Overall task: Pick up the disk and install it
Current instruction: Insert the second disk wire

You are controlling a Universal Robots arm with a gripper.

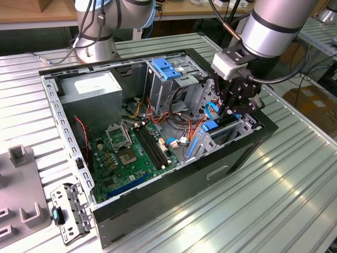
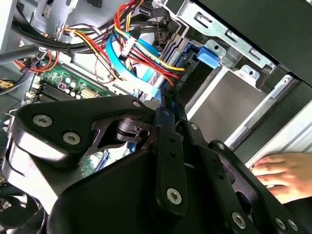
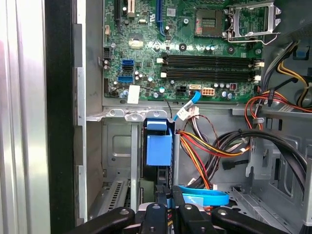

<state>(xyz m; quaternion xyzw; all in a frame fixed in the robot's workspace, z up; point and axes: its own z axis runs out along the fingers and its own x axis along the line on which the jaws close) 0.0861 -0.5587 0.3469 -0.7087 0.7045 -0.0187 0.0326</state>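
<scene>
The disk [image 1: 213, 126] stands on edge in the drive bay at the open computer case's [image 1: 174, 179] corner, on the exterior view's right. In the first wrist view, the disk [image 3: 159, 146] shows a blue plastic rail over a dark body, set between the bay's metal walls. In the second wrist view, the disk [image 2: 189, 78] shows its dark side and a blue end tab. My gripper [image 1: 231, 110] hangs right above it. Its black fingers [image 3: 155, 214] are shut on the disk's upper edge in both wrist views, and the gripper [image 2: 163, 109] hides much of the disk.
Coloured cables [image 1: 174, 118] lie beside the bay. A grey power-supply box [image 1: 97, 87], motherboard [image 1: 126, 153] and light-blue latch piece [image 1: 166, 68] fill the case. A person's hand [image 2: 282, 170] rests outside the case wall. A second arm's base [image 1: 95, 47] stands behind.
</scene>
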